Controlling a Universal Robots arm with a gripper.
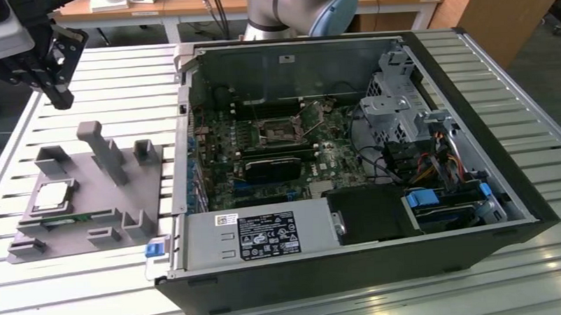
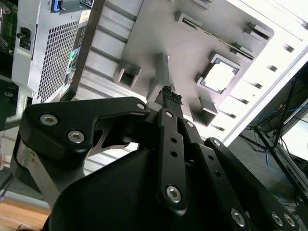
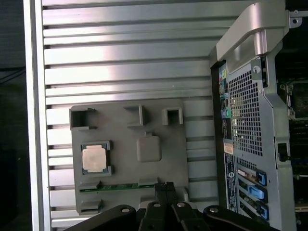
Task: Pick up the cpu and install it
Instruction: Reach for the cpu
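Eyes on the cpu: lying flat, silver face up, in a square pocket of the grey tray, over at the exterior view's left. Untouched, nothing gripping it. Plain as day in the first wrist view too, cpu framed by the pocket's corner lips. Showing bright in the second wrist view as well, cpu in the same nest.

Just beside it on the tray, a thin green strip slotted on edge. Around that, several upright posts and brackets.

Over to the claw: hanging in the air above the slatted tabletop, toward the far left corner in the exterior view. Well apart from the cpu, touching nothing. Clenched, fingertips pressed together, gripping nothing at all.

Further out, on the exterior view's right of the tray: the open case, lying on its side on the tabletop with the board exposed. Near the middle of that board, the dark square socket. Along the case's near edge, a grey white-labelled box.
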